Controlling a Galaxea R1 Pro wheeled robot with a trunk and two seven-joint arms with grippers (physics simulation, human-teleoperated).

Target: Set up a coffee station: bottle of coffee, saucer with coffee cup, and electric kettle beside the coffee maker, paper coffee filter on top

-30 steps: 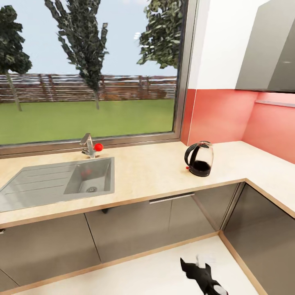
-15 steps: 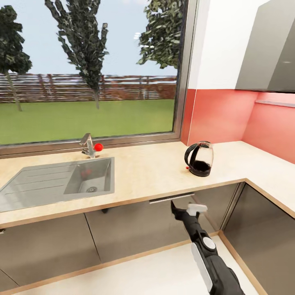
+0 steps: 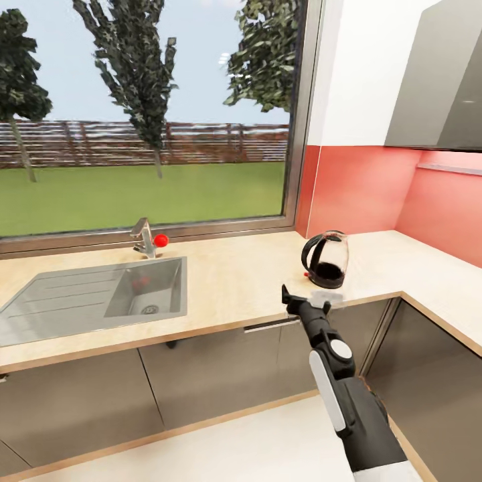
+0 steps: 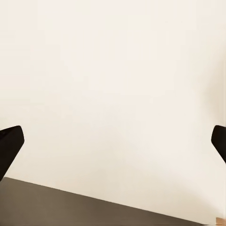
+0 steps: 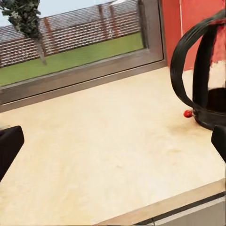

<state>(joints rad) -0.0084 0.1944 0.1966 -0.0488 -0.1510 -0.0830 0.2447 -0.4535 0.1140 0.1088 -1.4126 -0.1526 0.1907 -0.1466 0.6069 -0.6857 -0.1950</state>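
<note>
Electric kettle (image 3: pixel 326 260) upright on countertop (image 3: pixel 234 281), right hand (image 3: pixel 305 302) risen nearer, spread open, empty

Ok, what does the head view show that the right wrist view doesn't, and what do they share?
Head view alone: the sink with its faucet, the cabinet doors under the countertop, the floor, an upper cabinet, and the right arm with its right gripper open just short of the counter's front edge.

Right wrist view alone: the kettle's handle close up, with a small red part at its base.

Both: the electric kettle, the countertop, the window with grass and fence, and the red wall.
</note>
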